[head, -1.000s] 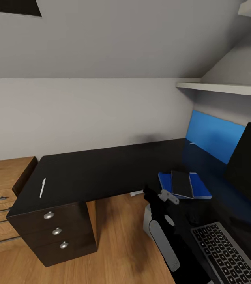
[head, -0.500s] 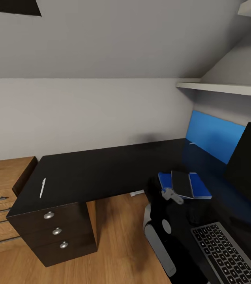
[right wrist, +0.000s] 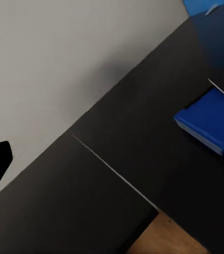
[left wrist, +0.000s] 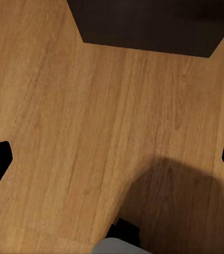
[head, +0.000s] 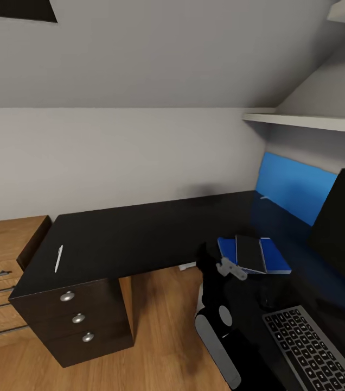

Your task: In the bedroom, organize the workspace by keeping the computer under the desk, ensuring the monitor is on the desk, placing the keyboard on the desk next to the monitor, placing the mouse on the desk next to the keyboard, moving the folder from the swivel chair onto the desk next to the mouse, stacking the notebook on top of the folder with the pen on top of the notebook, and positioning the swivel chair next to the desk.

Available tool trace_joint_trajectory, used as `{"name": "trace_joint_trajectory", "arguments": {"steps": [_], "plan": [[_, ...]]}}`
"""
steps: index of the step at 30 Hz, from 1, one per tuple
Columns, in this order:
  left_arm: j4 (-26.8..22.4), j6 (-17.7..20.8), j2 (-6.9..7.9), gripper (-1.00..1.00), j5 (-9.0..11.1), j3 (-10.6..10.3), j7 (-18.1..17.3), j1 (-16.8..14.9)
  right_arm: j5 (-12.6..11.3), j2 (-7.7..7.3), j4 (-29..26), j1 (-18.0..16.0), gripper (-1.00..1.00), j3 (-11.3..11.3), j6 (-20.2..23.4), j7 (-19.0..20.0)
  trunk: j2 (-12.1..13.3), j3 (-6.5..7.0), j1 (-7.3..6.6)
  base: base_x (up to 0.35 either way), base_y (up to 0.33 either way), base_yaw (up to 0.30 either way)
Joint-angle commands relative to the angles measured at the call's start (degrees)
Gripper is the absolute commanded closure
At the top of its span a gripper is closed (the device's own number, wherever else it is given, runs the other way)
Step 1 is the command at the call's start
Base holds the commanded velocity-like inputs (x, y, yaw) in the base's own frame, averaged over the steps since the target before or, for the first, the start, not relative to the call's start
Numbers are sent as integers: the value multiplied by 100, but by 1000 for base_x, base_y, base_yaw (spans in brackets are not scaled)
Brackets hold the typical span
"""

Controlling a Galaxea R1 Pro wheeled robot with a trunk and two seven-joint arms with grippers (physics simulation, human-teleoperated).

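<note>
In the head view, the notebook [head: 249,253] lies on the blue folder [head: 274,255] on the black desk [head: 140,236], the monitor [head: 342,222] at 3 o'clock, the keyboard [head: 311,347] at 5 o'clock and the pen [head: 58,258] far off at 9 o'clock. The left wrist view looks down on wood floor [left wrist: 64,121], its finger tips wide apart, jaws released. The right wrist view shows the desk top and the folder's corner [right wrist: 210,124], finger tips likewise spread, grasping nothing.

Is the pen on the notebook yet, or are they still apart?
Apart. The head view shows the pen lying near the desk's far left end, while the notebook sits on the folder, with bare desktop between them.
</note>
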Motion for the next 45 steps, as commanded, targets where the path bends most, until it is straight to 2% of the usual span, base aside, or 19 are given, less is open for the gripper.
{"name": "trace_joint_trajectory", "arguments": {"steps": [1, 2, 4, 8, 13, 16, 19, 33, 40, 41, 42, 45], "plan": [[-15, 23, -2, -100, 51, 3, 10, 3, -10, -1, 6, -6, -100, 26, -34, -13, -3, -5, 0, 0, 0, 104], [-13, 23, -3, -100, 51, 3, 10, 3, 278, 2, 26, -5, -100, 93, -34, -19, -3, -5, 0, 0, 0, 241], [-13, 23, -4, -100, 51, 3, 10, 3, 411, 9, 38, -5, -100, 112, -34, -29, -3, -5, 0, 0, 0, 259], [-13, 23, -5, -100, 51, 3, 10, 3, 500, 25, 56, -5, -100, 153, -35, -34, -3, -5, 0, 0, 0, 272], [83, 10, -5, -100, 50, 3, 9, 3, 588, 33, 171, -5, -100, 401, -31, -38, -3, -5, 0, -10, 18, 279], [130, -138, 0, -100, 50, 3, 10, 5, 750, 39, 264, -5, -100, 561, -33, -47, -3, -5, 0, -52, 187, 282], [225, -410, 3, -100, 51, 3, 5, 5, 882, 42, 311, -5, -100, 620, -34, -51, -3, -5, 0, -22, 279, 283], [277, -531, 4, -100, 51, 3, 4, 8, 949, 58, 368, -5, -100, 658, -35, -53, -3, -5, 0, 77, 316, 283], [276, -534, 2, -100, 48, 3, 1, 8, 955, 91, 529, -5, -100, 661, -29, -53, -3, -5, 0, 161, 111, 283], [276, -536, -3, -100, 34, 3, 1, 9, 955, 99, 535, -5, -100, 659, -28, -53, -3, -5, 0, 29, 16, 283], [277, -539, -11, -100, -120, 3, 1, 8, 956, 110, 546, -5, -100, 657, -26, -52, -3, -5, 0, 29, 4, 282], [277, -546, -13, -100, -277, 3, 7, 11, 956, 113, 562, -5, -100, 663, -20, -50, -3, -5, 0, 153, 25, 282]]}}
